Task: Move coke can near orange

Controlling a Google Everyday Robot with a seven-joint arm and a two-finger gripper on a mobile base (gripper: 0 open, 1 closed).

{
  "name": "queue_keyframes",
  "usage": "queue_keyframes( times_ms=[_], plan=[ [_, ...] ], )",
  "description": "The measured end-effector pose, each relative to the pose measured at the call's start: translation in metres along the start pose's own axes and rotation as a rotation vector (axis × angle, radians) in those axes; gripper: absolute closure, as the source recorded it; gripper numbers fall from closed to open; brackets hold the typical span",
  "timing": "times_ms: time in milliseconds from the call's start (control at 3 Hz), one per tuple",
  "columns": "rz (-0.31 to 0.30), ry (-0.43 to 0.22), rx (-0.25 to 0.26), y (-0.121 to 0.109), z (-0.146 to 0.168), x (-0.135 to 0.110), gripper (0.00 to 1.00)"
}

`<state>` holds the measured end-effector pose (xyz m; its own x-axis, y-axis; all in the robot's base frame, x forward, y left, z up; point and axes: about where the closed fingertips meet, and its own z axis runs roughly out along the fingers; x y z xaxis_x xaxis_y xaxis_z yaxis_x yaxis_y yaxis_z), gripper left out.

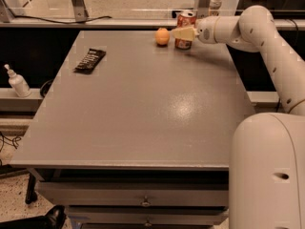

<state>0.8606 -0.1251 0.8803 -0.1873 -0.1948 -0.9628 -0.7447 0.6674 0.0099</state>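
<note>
The red coke can (185, 21) stands upright at the far edge of the grey table (143, 109), just right of the small round orange (162, 36), with a narrow gap between them. My gripper (184, 33) reaches in from the right at the end of the white arm (248, 30). Its pale fingers (183, 33) are open at the can's middle, hiding part of the can. The can's base is at table level.
A flat black snack bar wrapper (89, 60) lies on the table's left side. A white bottle (17, 82) stands on a ledge left of the table. A rail with metal posts (78, 1) runs behind the far edge. My robot body (271, 171) fills the lower right.
</note>
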Motion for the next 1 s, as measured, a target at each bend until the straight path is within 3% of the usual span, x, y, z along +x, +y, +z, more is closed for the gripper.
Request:
queue_keyframes(
  times_ms=[333, 1000],
  plan=[
    [0.009, 0.000, -0.001, 0.000, 0.000, 0.002, 0.00],
    [0.013, -0.013, -0.006, 0.002, -0.020, 0.001, 0.00]
  ],
)
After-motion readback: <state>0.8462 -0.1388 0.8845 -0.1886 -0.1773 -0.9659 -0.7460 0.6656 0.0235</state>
